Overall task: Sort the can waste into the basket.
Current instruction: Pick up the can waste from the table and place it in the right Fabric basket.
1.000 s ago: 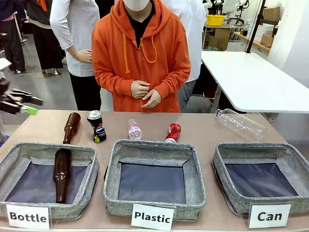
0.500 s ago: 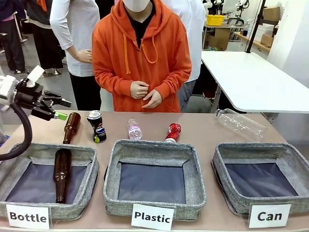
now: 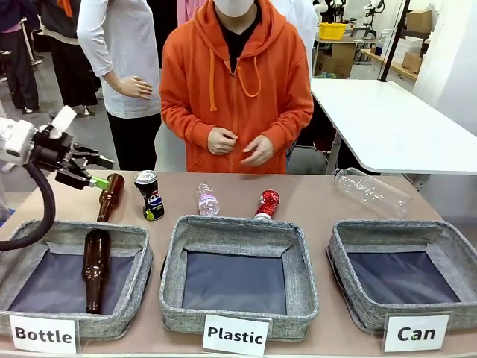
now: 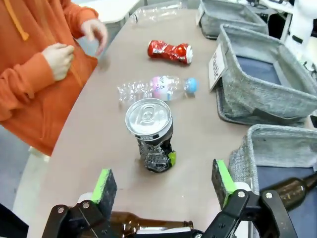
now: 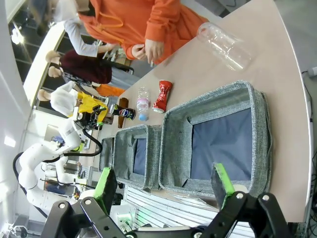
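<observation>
The black Pepsi can (image 3: 150,196) stands upright at the table's far left, dented, its silver top showing in the left wrist view (image 4: 151,134). My left gripper (image 3: 104,171) hovers open just left of it and above the table, the can ahead between the green pads (image 4: 163,179). The crushed red can (image 3: 267,203) lies behind the middle basket, also seen in the wrist views (image 4: 170,51) (image 5: 161,95). The "Can" basket (image 3: 350,233) sits at the front right with nothing in it. My right gripper (image 5: 163,182) is open, high above that basket's (image 5: 257,129) side.
A brown bottle (image 3: 110,195) lies beside the black can; another (image 3: 95,268) lies in the "Bottle" basket (image 3: 74,227). A small plastic bottle (image 3: 208,200) and a large clear one (image 3: 371,192) lie behind the baskets. The "Plastic" basket (image 3: 238,224) holds nothing. A person in orange (image 3: 238,89) stands opposite.
My left gripper has come in from the left edge toward the black can and brown bottle. The person has shifted right and moved the hands apart.
</observation>
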`<state>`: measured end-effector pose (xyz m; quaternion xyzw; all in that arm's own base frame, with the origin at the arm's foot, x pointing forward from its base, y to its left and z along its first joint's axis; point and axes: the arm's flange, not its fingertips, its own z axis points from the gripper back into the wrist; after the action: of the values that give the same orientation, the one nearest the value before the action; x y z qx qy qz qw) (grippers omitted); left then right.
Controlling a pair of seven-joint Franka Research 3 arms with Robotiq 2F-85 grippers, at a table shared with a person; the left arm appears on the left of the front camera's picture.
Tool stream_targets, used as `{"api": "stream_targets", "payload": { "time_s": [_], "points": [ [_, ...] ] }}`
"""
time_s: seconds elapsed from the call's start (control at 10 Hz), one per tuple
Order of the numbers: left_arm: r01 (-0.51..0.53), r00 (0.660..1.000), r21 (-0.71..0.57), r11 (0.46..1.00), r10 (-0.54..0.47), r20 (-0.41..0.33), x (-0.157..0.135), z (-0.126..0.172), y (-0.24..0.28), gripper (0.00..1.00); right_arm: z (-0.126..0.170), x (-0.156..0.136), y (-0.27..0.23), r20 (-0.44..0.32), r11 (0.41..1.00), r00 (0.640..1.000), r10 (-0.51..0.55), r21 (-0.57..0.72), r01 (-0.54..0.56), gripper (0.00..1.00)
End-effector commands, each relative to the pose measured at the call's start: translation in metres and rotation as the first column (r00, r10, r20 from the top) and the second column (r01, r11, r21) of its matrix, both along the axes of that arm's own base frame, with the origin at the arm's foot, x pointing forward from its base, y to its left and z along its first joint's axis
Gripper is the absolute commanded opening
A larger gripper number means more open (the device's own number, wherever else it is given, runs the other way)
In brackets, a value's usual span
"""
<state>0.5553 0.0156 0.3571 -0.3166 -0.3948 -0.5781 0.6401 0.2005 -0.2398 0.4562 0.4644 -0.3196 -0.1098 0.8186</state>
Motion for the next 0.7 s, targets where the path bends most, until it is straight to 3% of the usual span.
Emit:
{"api": "stream_targets", "payload": {
  "time_s": [0.0,0.3,0.6],
  "points": [
    [-0.035,0.998,0.007,0.999,0.035,0.053,0.007,-0.018,-0.011,1.00,0.002,0.001,-0.001,0.037,1.000,0.999,0.004,0.004,-0.004,1.00],
    [-0.077,0.996,0.042,0.996,0.075,0.045,0.015,-0.034,-0.030,1.00,0.002,0.001,-0.001,0.037,1.000,0.999,0.004,0.004,-0.004,1.00],
    [-0.027,0.999,0.047,0.999,0.028,-0.021,0.020,-0.054,-0.051,1.00,0.002,0.001,-0.001,0.037,1.000,0.999,0.004,0.004,-0.004,1.00]
  ]
}}
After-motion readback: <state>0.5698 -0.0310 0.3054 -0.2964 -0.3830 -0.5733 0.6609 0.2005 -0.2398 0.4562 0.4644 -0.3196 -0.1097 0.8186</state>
